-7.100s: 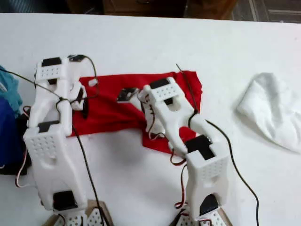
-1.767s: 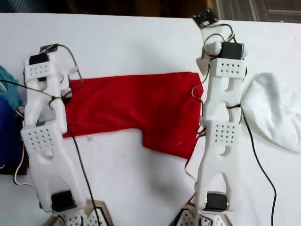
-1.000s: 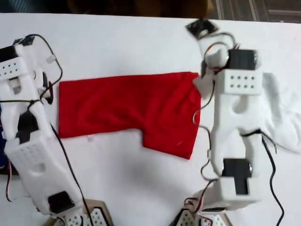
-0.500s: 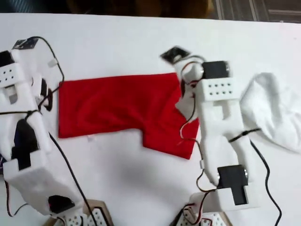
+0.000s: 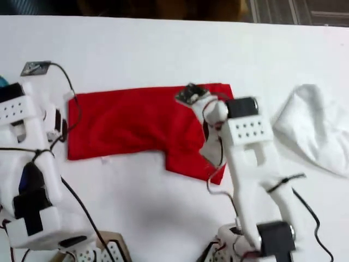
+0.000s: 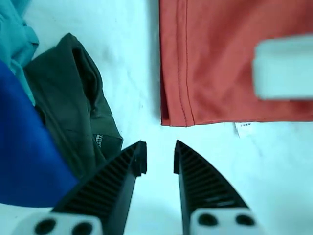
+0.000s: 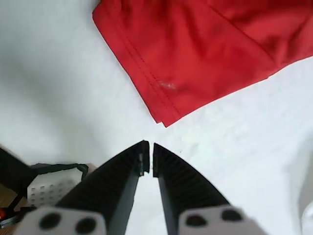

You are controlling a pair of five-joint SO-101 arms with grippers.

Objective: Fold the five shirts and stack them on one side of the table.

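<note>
Since a second ago the red shirt (image 5: 131,120) has stayed flat mid-table while your right arm (image 5: 251,164) shifted slightly over its right end. Your right gripper (image 7: 147,159) is all but closed and empty; the left gripper (image 6: 160,156) is slightly parted, empty, just off a hem corner. Spread wider, pinch the corners low. Mind the dark shirt (image 6: 78,112) and blue shirt (image 6: 24,152) by the left gripper, the white shirt (image 5: 316,128) farther right

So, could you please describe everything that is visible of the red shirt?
The red shirt lies flat on the white table, folded into a long band with a wider flap at its right end. The cloth looks soft and slightly wrinkled, with stitched hems and a small white label at the near edge. The left gripper and right gripper are near its corners, apart from it.
</note>
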